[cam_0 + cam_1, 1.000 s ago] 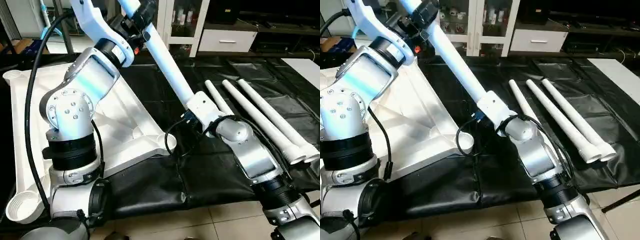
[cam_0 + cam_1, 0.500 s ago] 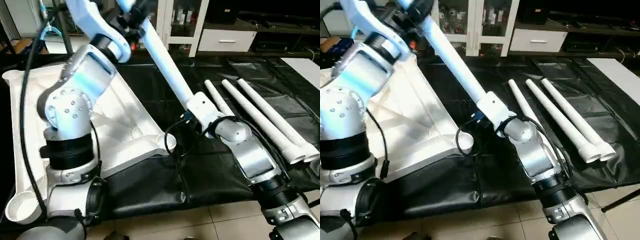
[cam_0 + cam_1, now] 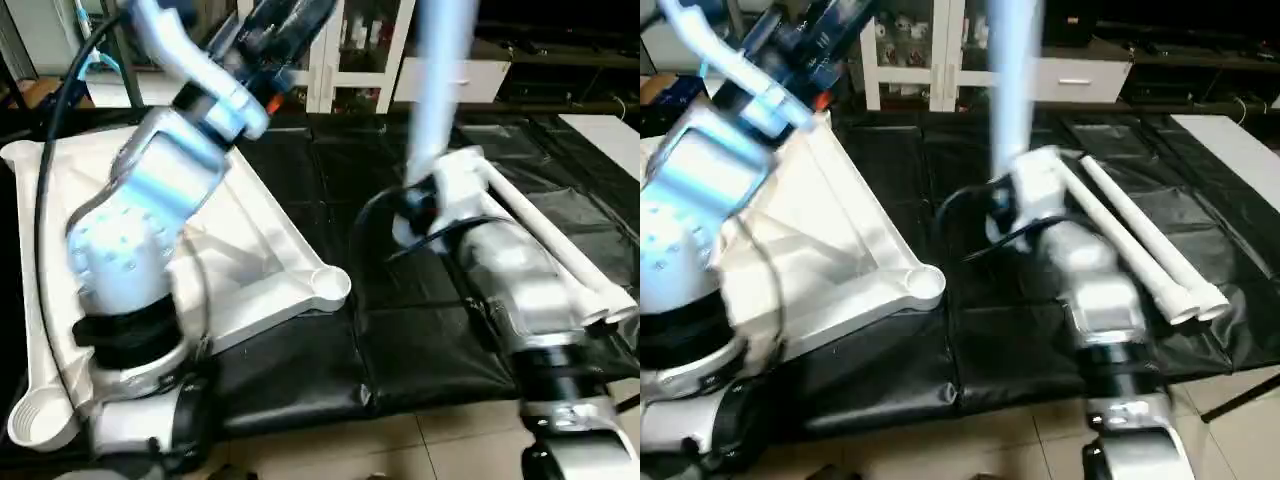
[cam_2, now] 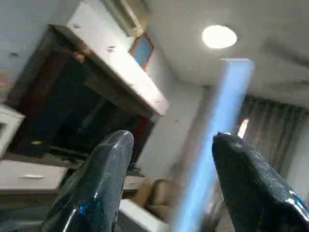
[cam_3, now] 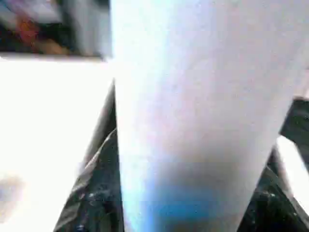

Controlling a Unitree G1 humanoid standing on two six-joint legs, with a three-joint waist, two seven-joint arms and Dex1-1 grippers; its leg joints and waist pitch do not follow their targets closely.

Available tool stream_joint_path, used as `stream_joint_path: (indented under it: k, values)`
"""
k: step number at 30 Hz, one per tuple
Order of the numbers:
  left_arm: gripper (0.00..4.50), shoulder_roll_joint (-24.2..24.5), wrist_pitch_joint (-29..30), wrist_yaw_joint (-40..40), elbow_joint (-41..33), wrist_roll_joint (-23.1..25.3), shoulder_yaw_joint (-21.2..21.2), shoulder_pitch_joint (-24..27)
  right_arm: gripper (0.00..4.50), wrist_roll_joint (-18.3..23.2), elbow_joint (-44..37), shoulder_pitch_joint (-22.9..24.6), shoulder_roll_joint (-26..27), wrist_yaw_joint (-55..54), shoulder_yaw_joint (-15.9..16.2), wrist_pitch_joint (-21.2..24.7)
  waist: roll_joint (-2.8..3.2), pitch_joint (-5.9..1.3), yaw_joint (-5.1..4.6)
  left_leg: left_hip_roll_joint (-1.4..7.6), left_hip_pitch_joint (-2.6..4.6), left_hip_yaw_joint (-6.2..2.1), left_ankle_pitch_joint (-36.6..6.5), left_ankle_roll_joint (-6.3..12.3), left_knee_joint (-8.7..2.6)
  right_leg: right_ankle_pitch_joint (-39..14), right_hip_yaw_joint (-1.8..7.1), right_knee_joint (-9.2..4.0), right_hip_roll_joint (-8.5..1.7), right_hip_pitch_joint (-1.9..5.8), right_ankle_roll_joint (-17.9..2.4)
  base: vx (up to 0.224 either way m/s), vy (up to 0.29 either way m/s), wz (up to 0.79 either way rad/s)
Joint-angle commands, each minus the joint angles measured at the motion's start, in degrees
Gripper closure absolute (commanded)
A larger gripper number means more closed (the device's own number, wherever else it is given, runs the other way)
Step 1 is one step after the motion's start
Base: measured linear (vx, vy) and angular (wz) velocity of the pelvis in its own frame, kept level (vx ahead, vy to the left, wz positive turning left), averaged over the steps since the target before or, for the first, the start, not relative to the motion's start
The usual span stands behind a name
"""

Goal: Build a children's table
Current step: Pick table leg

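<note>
We are swinging the leg [image 3: 440,70] upright: a second ago it was slanting across the upper left of the frame toward the left arm, and now it is rising near vertical at top centre, blurred with motion. The right gripper [image 5: 193,203] is clamping its lower end. The left gripper [image 4: 169,164] is standing open, its fingers [image 4: 96,193] apart with the leg clear of them to the right, so we are judging the handover done and the leg freed for a socket. The tabletop [image 3: 270,240] is lying ribs-up at left, near socket [image 3: 328,285] empty. Spare legs [image 3: 560,250] are lying at right, their count hard to make out
</note>
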Motion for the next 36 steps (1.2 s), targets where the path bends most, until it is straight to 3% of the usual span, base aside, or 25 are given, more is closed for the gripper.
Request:
stream_joint_path:
  k: [1, 3, 4, 5, 8, 12, 13, 15, 17, 18, 20, 21, 22, 24, 25, 28, 29, 30, 31, 33, 36]
  values:
    - [1.50, 2.4, -1.4, -1.1, 1.8, 4.9, 0.4, 2.3, 2.59, 8.2, -6.2, 1.9, -0.3, 6.2, -3.8, 1.5, 0.28, -4.03, 0.14, 2.80, 1.96, -1.53, -13.4, -1.63, -4.33, -10.8, 2.34, -4.59, -3.49, 2.20, -7.1, 0.000, 0.000, 0.00]
    - [1.50, 2.9, -2.3, -0.9, 2.4, 6.2, 0.6, 3.2, 2.59, 9.0, -7.0, 2.4, -0.4, 6.7, -4.5, 2.0, 0.27, -4.05, 0.09, 2.86, 2.00, -1.57, -12.9, -1.73, -4.45, -11.6, 2.30, -4.55, -3.47, 2.10, -6.8, 0.000, 0.000, 0.00]
    - [1.50, 3.3, -2.1, -0.8, 2.3, 6.7, 0.4, 3.8, 2.59, 8.9, -7.4, 2.7, -0.5, 6.9, -4.3, 1.7, 0.49, -4.03, 0.16, 2.93, 2.13, -1.61, -13.3, -2.97, -4.53, -13.2, 2.24, -4.59, -3.68, 1.87, -7.5, 0.000, 0.000, 0.00]
    - [1.50, 3.3, -2.1, -0.8, 2.3, 6.7, 0.4, 3.8, 2.59, 8.9, -7.4, 2.7, -0.5, 6.9, -4.3, 1.7, 0.49, -4.03, 0.16, 2.93, 2.13, -1.61, -13.3, -2.97, -4.53, -13.2, 2.24, -4.59, -3.68, 1.87, -7.5, 0.000, 0.000, 0.00]
    - [1.50, 5.3, -2.1, -1.6, 1.3, 8.3, -2.4, 6.6, 2.59, 9.3, -8.6, 4.0, -0.3, 7.2, -3.5, 0.9, 0.41, -3.86, 0.21, 2.93, 2.43, -1.66, -16.4, -4.51, -4.72, -16.8, 2.31, -4.91, -3.69, 1.36, -7.3, 0.000, 0.000, 0.00]
    - [1.50, 12.5, -5.4, -3.2, 2.2, 20.8, -12.8, 11.3, 2.59, 10.5, -8.8, 4.7, -0.3, 6.8, -4.1, 0.9, 0.37, -3.78, 0.06, 2.94, 2.30, -1.86, -17.3, -4.75, -5.00, -18.9, 2.38, -5.04, -3.79, 1.24, -5.5, 0.000, 0.000, 0.00]
    - [1.50, 15.0, -6.5, -4.1, 3.2, 24.5, -16.3, 13.0, 2.59, 13.0, -9.0, 5.0, -0.5, 7.0, -5.7, 3.6, 0.49, -3.75, -0.08, 2.91, 2.28, -2.01, -17.9, -4.62, -5.06, -20.1, 2.44, -5.25, -3.79, 1.20, -4.5, 0.000, 0.000, 0.00]
    - [1.50, 16.2, -7.0, -4.7, 3.7, 26.3, -18.0, 13.9, 2.59, 14.7, -9.1, 5.1, -0.6, 7.3, -6.7, 5.5, 0.57, -3.80, -0.02, 2.93, 2.43, -1.94, -17.7, -4.71, -5.05, -19.5, 2.48, -5.25, -3.73, 1.06, -4.5, 0.000, 0.000, 0.00]
    - [1.50, 19.1, -7.7, -8.0, 3.5, 28.7, -22.0, 15.4, 2.59, 19.2, -8.4, 5.4, -2.2, 8.9, -9.1, 11.1, 0.94, -3.99, 0.02, 2.86, 2.42, -2.02, -16.7, -4.89, -5.09, -16.5, 2.38, -4.97, -3.59, 1.34, -5.6, 0.000, 0.000, 0.00]
    - [1.50, 19.1, -7.7, -8.0, 3.5, 28.7, -22.0, 15.4, 2.59, 19.2, -8.4, 5.4, -2.2, 8.9, -9.1, 11.1, 0.90, -4.01, 0.09, 2.93, 2.41, -1.96, -16.4, -4.93, -5.10, -15.7, 2.37, -4.75, -3.60, 1.33, -6.0, 0.000, 0.000, 0.00]
    - [1.50, 21.6, -9.3, -13.3, 2.9, 31.0, -25.9, 17.5, 2.59, 23.0, -6.1, 5.7, -5.1, 10.5, -11.8, 17.3, 0.79, -3.96, 0.24, 2.79, 2.35, -1.81, -15.5, -4.79, -5.06, -14.0, 2.32, -4.78, -3.70, 1.50, -7.4, 0.000, 0.000, 0.00]
    - [1.50, 21.8, -9.6, -13.8, 2.9, 31.4, -26.4, 17.6, 2.59, 23.3, -5.8, 5.7, -5.3, 10.6, -12.1, 17.7, 0.89, -3.98, 0.24, 2.82, 2.36, -1.77, -15.5, -4.76, -5.00, -14.0, 2.33, -4.67, -3.69, 1.50, -7.6, 0.000, 0.000, 0.00]
    - [1.50, 22.5, -10.5, -14.8, 3.0, 32.3, -27.4, 18.1, 2.59, 23.9, -5.3, 5.6, -5.7, 10.6, -12.8, 18.3, 0.49, -3.95, 0.13, 2.83, 2.26, -1.66, -15.3, -4.56, -4.95, -13.9, 2.35, -4.74, -3.75, 1.50, -7.9, 0.000, 0.000, 0.00]
    - [1.50, 23.6, -11.5, -16.2, 3.0, 33.6, -29.2, 19.1, 2.59, 26.9, -4.2, 4.9, -5.9, 10.2, -15.3, 20.1, 0.47, -3.98, 0.10, 2.75, 2.16, -1.60, -15.2, -4.44, -4.86, -14.9, 2.39, -4.76, -3.96, 1.56, -8.3, 0.000, 0.000, 0.00]
    - [1.50, 25.3, -13.8, -18.9, 3.3, 35.4, -32.1, 20.7, 2.59, 31.0, -2.6, 4.0, -6.6, 10.4, -18.3, 22.2, 0.13, -3.94, 0.13, 2.82, 2.19, -1.63, -15.3, -3.99, -4.85, -16.3, 2.37, -4.93, -4.07, 1.53, -8.1, 0.000, 0.000, 0.00]
    - [1.50, 27.0, -15.4, -22.7, 3.5, 36.3, -34.8, 22.3, 2.59, 33.8, -1.2, 3.6, -7.6, 11.6, -20.2, 23.6, 0.38, -3.86, 0.17, 2.94, 2.30, -1.63, -15.6, -4.36, -4.89, -17.9, 2.29, -4.96, -4.04, 1.28, -7.8, 0.000, 0.000, 0.00]
    - [1.50, 28.1, -15.3, -25.0, 3.3, 36.2, -36.1, 23.0, 2.59, 34.2, -0.9, 3.7, -8.4, 12.3, -20.4, 24.0, -0.53, -3.81, -0.08, 2.97, 2.19, -1.42, -15.6, -4.29, -4.91, -18.3, 2.29, -5.04, -3.94, 1.20, -7.6, 0.000, 0.000, 0.00]
    - [1.50, 28.8, -15.9, -26.4, 3.5, 36.8, -37.2, 23.4, 2.59, 34.3, -0.6, 3.7, -9.1, 12.8, -20.5, 24.3, -0.09, -3.81, 0.19, 2.94, 2.33, -1.56, -15.5, -4.22, -4.88, -19.2, 2.29, -4.97, -4.15, 1.19, -7.6, 0.000, 0.000, 0.00]
    - [1.50, 28.8, -15.9, -26.4, 3.5, 36.8, -37.2, 23.4, 2.59, 34.3, -0.6, 3.7, -9.1, 12.8, -20.5, 24.3, -0.03, -3.77, 0.12, 2.96, 2.29, -1.52, -15.5, -4.30, -4.89, -19.4, 2.29, -4.96, -4.13, 1.15, -7.6, 0.000, 0.000, 0.00]
    - [1.50, 29.5, -18.2, -27.5, 5.6, 40.2, -40.0, 23.2, 2.59, 34.9, 0.1, 3.4, -10.1, 12.9, -21.1, 25.7, -0.44, -3.70, 0.00, 2.98, 2.31, -1.46, -16.0, -4.30, -4.89, -20.3, 2.32, -5.18, -4.13, 1.00, -7.3, 0.000, 0.000, 0.00]
    - [1.50, 29.2, -19.9, -27.6, 7.5, 42.4, -41.3, 23.0, 2.59, 35.1, -0.4, 3.5, -10.5, 12.5, -21.2, 26.8, -0.30, -3.69, 0.02, 2.96, 2.42, -1.49, -16.5, -4.50, -4.82, -22.0, 2.37, -5.30, -4.26, 0.86, -6.8, 0.000, 0.000, 0.00]
